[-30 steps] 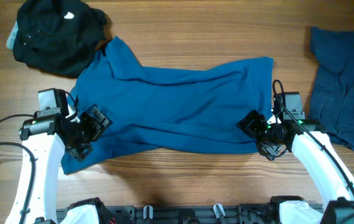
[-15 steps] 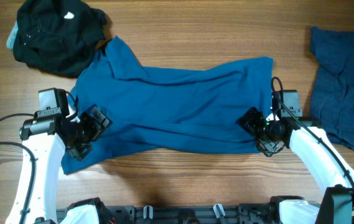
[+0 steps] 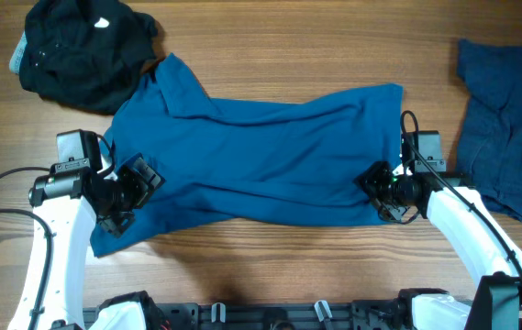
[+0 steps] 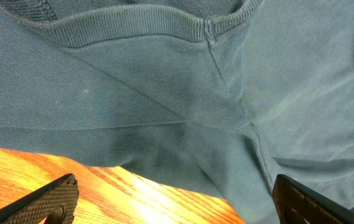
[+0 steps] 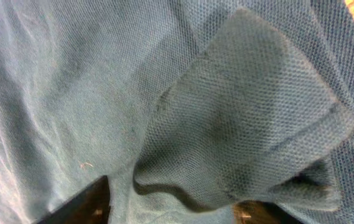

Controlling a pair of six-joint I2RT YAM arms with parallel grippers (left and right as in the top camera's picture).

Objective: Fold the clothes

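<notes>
The right gripper (image 3: pixel 381 194) sits on the right end of the shirt (image 3: pixel 261 160), near its front edge. Its jaws stand fairly narrow about a raised fold of the cloth. In the right wrist view one dark finger (image 5: pixel 77 202) shows at the lower left and the fold bulges up beside it, hiding most of the other finger. I cannot tell whether the fold is truly pinched.

The left gripper (image 3: pixel 132 195) hovers above the shirt's left end with its jaws spread wide and nothing clamped. In the left wrist view its two tips stand far apart, a seam and a ribbed band (image 4: pixel 139 22) of the shirt lie ahead of them, and bare wood shows at the near edge.

The shirt is medium blue and lies crumpled but spread on the table (image 3: pixel 334 46). Its long axis runs left to right between the two grippers. The collar end points to the far left, and the other end reaches to the right.

The collar end touches a black garment (image 3: pixel 82 50) heaped at the far left corner. That garment bears a small white mark (image 3: pixel 103 25), too small to read. A dull-blue garment (image 3: pixel 504 119) lies apart at the right edge, cut off by the frame.
</notes>
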